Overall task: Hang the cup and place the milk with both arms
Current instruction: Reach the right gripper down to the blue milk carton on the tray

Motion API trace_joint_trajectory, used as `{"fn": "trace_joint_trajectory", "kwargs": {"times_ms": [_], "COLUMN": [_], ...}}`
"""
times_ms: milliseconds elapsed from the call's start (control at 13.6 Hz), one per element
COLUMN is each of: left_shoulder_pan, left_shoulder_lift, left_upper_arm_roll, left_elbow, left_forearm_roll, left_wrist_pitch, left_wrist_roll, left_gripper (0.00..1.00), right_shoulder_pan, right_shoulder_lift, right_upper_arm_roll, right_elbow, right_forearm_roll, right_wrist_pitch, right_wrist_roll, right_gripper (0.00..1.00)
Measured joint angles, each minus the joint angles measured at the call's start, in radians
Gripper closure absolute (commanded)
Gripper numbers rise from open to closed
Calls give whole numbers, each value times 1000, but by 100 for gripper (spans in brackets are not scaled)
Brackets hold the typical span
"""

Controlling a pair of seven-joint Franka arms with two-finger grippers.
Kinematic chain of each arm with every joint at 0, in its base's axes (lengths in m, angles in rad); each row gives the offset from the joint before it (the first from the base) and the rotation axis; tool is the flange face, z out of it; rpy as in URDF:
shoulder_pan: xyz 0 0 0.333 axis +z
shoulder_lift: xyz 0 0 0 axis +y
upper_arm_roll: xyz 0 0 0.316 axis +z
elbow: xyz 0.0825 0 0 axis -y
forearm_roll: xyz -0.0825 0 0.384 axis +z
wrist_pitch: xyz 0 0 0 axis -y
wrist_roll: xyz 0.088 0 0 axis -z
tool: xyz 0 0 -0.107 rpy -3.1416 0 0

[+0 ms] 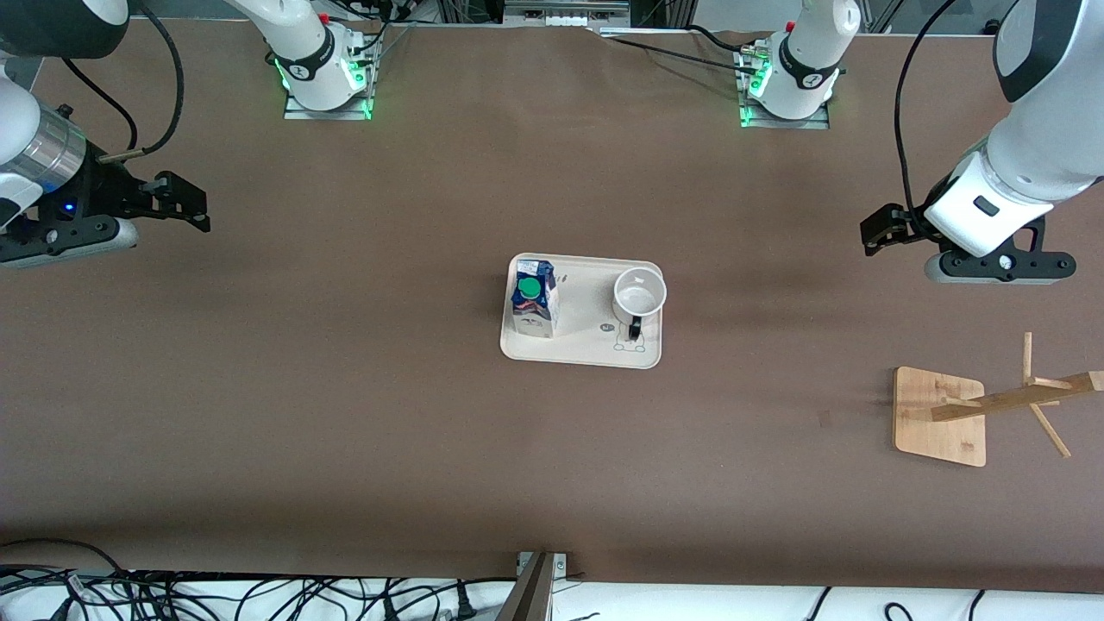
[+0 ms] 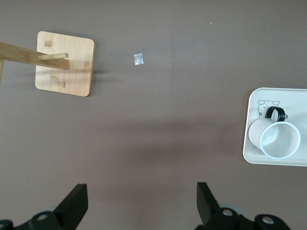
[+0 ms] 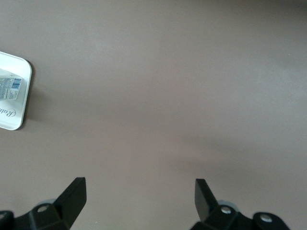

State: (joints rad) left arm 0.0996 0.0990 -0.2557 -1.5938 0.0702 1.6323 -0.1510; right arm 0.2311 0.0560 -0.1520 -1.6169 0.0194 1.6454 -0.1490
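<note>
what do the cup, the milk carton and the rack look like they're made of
Cup: likely glazed ceramic; smooth white walls, black handle. Milk carton: printed paperboard by its folded gable top, with a green cap that looks plastic. Rack: pale wood, maybe bamboo; grain visible, matte finish.

Even, soft overhead light falls on the brown counter (image 1: 345, 388), without glare. Faint blurred shadows lie beside the tray (image 1: 583, 355). All views are sharp.

Matt brown table (image 1: 345, 388), pale wooden rack (image 1: 940, 416), glossy ceramic cup (image 1: 639, 294)
</note>
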Motion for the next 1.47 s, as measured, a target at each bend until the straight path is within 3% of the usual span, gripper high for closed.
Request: {"fn": "trace_joint_trajectory", "kwargs": {"times_ms": [588, 1029, 1249, 1469], "left_shoulder_pan": [3, 3, 1, 0], "left_shoulder_lift": [2, 4, 6, 6], "left_upper_arm_roll": [2, 3, 1, 0], "left_elbow": [6, 3, 3, 4], "left_forearm_roll": [0, 0, 0, 0], "left_wrist_pitch": [0, -22, -31, -31], "left_wrist_roll": [-3, -2, -2, -2], "left_gripper": [0, 0, 0, 0], "right_shoulder_pan": [-5, 8, 35, 157], "right_shoulder_lift": [1, 67, 94, 169], "right_upper_arm_roll": [-8, 0, 28, 46], "right_elbow": [0, -1, 1, 33], "right_forearm_roll": [0, 0, 96, 135], "right_wrist_pitch": [1, -3, -1, 77], "right_wrist_roll": [0, -5, 39, 244], "right_gripper": [0, 0, 0, 0]}}
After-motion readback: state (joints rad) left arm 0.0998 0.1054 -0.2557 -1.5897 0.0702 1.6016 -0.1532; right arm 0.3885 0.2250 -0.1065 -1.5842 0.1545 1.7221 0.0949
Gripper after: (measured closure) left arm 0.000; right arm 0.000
